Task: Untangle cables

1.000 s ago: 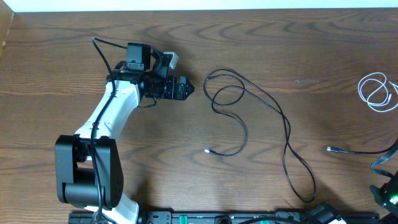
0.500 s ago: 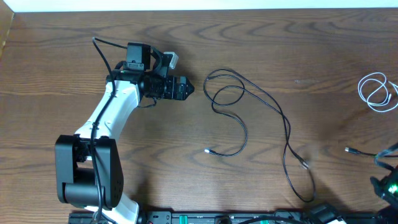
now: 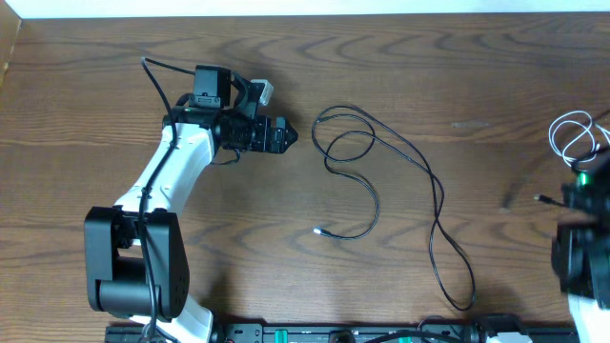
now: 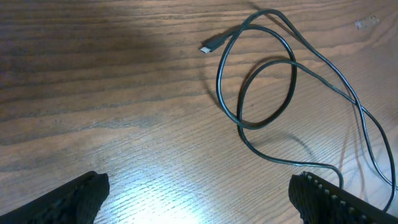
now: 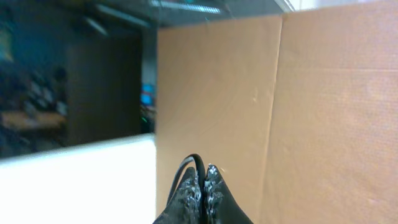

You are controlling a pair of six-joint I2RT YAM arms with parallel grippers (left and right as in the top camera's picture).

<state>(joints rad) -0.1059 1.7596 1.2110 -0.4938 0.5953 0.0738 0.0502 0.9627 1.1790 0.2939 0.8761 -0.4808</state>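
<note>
- The right gripper (image 5: pixel 200 177) is pinched fully shut. In its wrist view a thin black loop pokes out between the fingertips, so I judge that it has a black cable (image 3: pixel 442 202) near one end.
- In the overhead view a small plug (image 3: pixel 543 199) sticks out just beside this arm. The right arm is at the table's (image 3: pixel 457 76) right edge, and its wrist is tipped up so that its camera looks at a cardboard wall (image 5: pixel 249 93), not the wood.
- The step in hand looks like carrying the held black cable, already free, off to the right side to set it down. That calls for a slow move outward, clear of the loops.
- Another black cable trails across mid-table. There is a long bend toward the front edge, then overlapping loops at the centre with a plug end (image 4: pixel 207 48) lying free.
- The left gripper (image 3: pixel 286 136) is spread wide and holds nothing. It is level and aimed at those loops, near them but not touching. It could pin or lift a crossing if one tightens.
- The white cable (image 3: pixel 562 129) lies coiled farther back on the right, well apart from the black loops and partly hidden by the right arm.
</note>
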